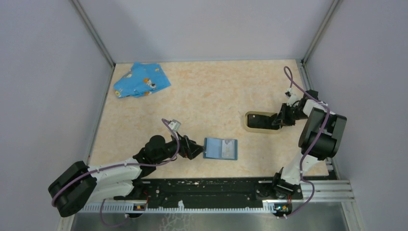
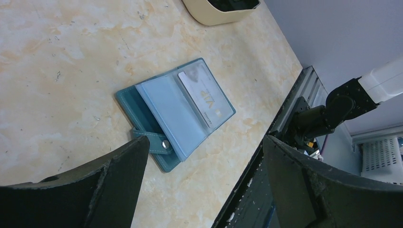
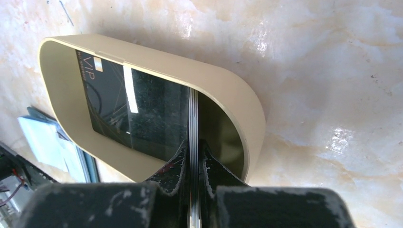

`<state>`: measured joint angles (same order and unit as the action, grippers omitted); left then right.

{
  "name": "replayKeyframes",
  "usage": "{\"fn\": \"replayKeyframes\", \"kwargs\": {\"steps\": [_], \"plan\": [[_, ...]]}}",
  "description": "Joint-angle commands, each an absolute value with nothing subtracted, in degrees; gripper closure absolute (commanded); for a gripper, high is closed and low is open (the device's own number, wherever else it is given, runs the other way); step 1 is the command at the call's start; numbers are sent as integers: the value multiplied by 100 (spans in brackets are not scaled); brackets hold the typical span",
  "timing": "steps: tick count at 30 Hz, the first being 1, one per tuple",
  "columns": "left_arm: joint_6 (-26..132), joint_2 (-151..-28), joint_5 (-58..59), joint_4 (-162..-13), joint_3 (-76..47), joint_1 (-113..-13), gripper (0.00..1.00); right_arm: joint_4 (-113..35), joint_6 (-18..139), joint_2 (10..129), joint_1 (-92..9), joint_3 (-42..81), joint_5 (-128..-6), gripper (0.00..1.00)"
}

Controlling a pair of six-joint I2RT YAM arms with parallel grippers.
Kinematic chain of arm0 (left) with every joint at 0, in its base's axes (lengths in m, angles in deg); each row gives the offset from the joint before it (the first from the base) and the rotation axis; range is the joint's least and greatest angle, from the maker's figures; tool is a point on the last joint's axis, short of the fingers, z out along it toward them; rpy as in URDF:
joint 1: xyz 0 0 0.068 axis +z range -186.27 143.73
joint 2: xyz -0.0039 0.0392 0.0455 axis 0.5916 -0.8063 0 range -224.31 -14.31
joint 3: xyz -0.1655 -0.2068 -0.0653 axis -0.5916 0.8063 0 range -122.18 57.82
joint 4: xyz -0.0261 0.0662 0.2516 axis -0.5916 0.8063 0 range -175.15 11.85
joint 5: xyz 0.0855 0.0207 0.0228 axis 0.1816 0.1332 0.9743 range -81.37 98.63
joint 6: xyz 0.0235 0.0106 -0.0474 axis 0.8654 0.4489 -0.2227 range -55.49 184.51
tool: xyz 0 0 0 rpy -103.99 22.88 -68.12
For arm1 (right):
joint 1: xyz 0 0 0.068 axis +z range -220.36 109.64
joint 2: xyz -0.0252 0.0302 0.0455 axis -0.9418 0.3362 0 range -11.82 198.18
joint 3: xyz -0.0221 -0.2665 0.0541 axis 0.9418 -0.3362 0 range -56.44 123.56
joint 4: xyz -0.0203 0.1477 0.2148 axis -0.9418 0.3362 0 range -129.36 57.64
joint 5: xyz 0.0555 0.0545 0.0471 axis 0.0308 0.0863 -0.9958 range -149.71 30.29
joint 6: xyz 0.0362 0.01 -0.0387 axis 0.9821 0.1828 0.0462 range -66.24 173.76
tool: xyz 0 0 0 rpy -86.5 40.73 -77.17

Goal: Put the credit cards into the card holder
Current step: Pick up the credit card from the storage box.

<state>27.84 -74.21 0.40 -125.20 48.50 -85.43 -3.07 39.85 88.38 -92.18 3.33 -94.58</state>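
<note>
A beige box (image 3: 223,80) stands toward the desk's (image 1: 207,96) right edge, with a black card (image 3: 119,109) leaning inside it. The right gripper (image 3: 192,152) pinches a thin card (image 3: 192,114) edge-on, its end down in the box. Toward the middle of the near edge lies the open blue card holder with a silver card (image 2: 204,95) in a sleeve. The left gripper (image 1: 196,149) is spread wide just left of it. A blue cloth (image 1: 141,80) lies in the far left corner.

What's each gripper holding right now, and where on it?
Right gripper pinches a card by one edge, inside the beige box; left gripper holds nothing.
</note>
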Motion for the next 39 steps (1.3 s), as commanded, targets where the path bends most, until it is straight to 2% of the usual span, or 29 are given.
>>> {"fn": "replayKeyframes", "kwargs": {"steps": [1,5,13,16,33,39], "plan": [[2729,-7369,-26,-12781,4940,-8575,5,-159,3906,8873,-9312,584,-9980,100],[2726,-7370,-58,-12794,4920,-8575,5,-97,3852,8892,-9321,598,-10192,99],[2716,-7380,-65,-12799,4938,-8575,5,129,3697,9043,-9421,710,-10539,81],[2715,-7400,-76,-12806,4916,-8575,5,204,3646,9051,-9505,730,-10644,78],[2740,-7510,-99,-12817,4859,-8575,5,646,3279,8993,-10055,866,-11269,78],[2742,-7508,-121,-12818,4850,-8575,5,686,3250,8994,-10182,886,-11323,81]]}}
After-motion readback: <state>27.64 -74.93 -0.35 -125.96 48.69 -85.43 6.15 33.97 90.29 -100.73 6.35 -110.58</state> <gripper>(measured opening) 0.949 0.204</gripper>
